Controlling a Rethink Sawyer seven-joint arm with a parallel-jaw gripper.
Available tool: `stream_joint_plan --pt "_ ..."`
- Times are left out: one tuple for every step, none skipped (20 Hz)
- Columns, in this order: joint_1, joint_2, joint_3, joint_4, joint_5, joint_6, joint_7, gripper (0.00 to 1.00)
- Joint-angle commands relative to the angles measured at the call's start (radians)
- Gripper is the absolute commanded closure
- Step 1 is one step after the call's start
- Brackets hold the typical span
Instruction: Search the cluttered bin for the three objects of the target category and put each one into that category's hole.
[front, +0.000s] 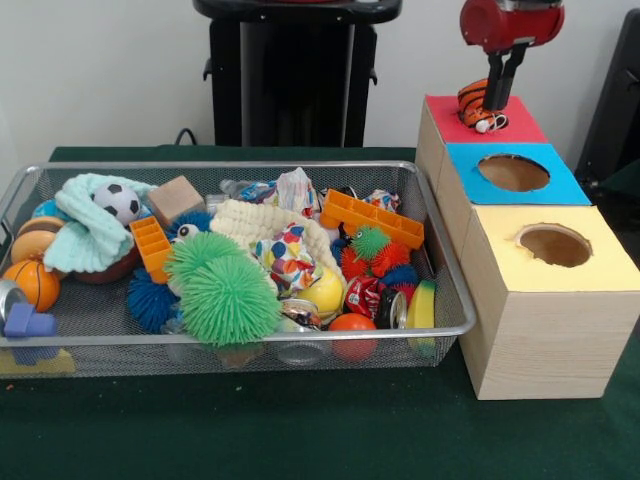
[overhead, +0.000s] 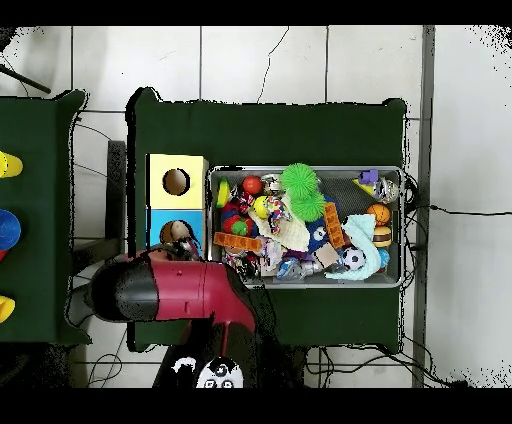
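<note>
The wire mesh bin (front: 240, 338) stands on the green table, full of toys; it also shows in the overhead view (overhead: 305, 170). Three wooden boxes stand to its right: red top (front: 520, 125), blue top (front: 512, 172) with a round hole, yellow top (front: 553, 245) with a round hole. My gripper (front: 497, 95) hangs over the red top, shut on an orange and black striped soft toy (front: 475, 103) that rests at the red top's middle, covering its hole. In the overhead view my arm (overhead: 190, 290) hides the gripper and the red box.
In the bin lie green spiky balls (front: 228, 295), a soccer ball (front: 120, 202), a wooden block (front: 175, 197), orange toy bricks (front: 372, 218), a basketball (front: 32, 283), a teal cloth (front: 85, 235) and a red can (front: 365, 297). The black pedestal (front: 295, 70) stands behind.
</note>
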Motion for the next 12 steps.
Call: stream_joint_plan --pt "-0.007 -0.017 0.008 0.134 0.058 -0.078 0.326 1.0" --pt "-0.012 -0.022 0.014 0.151 0.063 -0.094 0.323 1.0" --pt "-0.014 -0.027 0.017 0.166 0.065 -0.108 0.322 1.0" --pt "-0.017 -0.031 0.022 0.179 0.066 -0.12 0.32 1.0" --pt "-0.017 -0.037 0.023 0.192 0.066 -0.128 0.318 1.0" --pt "-0.018 -0.042 0.026 0.203 0.068 -0.134 0.317 1.0" --pt "-0.019 -0.049 0.028 0.215 0.069 -0.138 0.314 1.0" --pt "-0.02 -0.057 0.03 0.228 0.072 -0.139 0.311 1.0" --pt "-0.024 -0.065 0.035 0.242 0.075 -0.149 0.309 1.0" --pt "-0.024 -0.068 0.036 0.249 0.075 -0.151 0.305 1.0" --pt "-0.024 -0.071 0.038 0.259 0.076 -0.161 0.304 1.0" --pt "-0.023 -0.073 0.039 0.27 0.076 -0.17 0.304 1.0"
